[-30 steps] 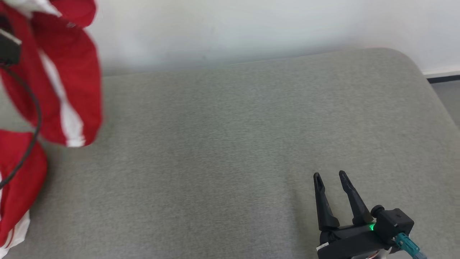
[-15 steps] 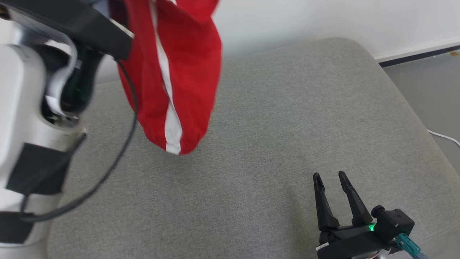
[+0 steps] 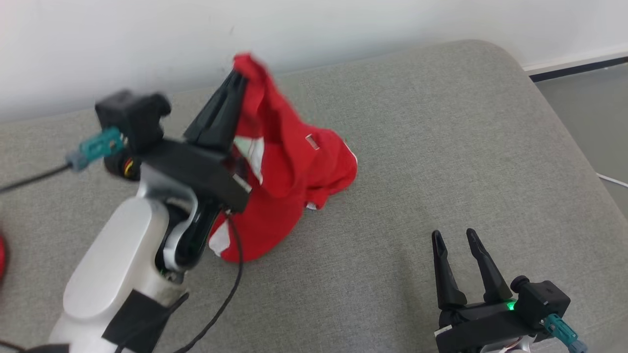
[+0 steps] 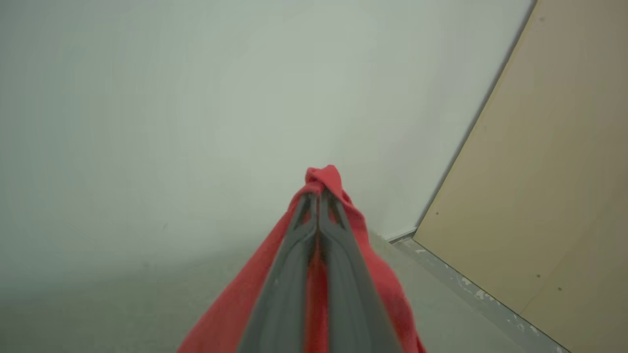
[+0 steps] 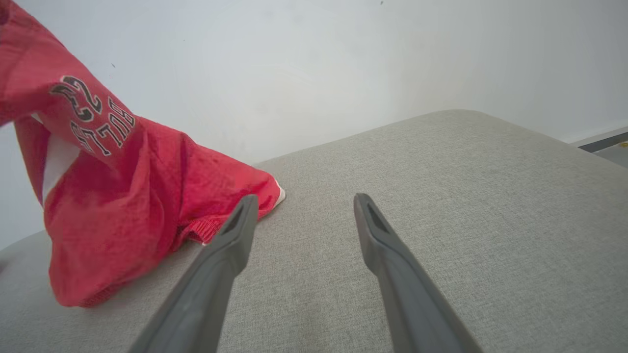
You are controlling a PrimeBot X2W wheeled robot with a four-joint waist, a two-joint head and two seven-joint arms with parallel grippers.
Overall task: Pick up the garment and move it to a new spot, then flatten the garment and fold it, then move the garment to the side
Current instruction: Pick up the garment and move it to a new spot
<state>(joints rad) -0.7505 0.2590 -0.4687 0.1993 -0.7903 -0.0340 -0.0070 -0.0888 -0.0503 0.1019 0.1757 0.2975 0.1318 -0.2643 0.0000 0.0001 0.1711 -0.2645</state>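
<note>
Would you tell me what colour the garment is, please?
The garment is red with white panels and dark lettering, clearest in the right wrist view.

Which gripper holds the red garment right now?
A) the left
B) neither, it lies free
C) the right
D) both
A: the left gripper is shut on a bunch of the red garment, holding its top above the grey cushion; the right gripper stands open, apart from it.

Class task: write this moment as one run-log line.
step: move garment | left gripper: shut on garment, top corner raised | garment: lower part resting on grey cushion | right gripper: open, empty
</note>
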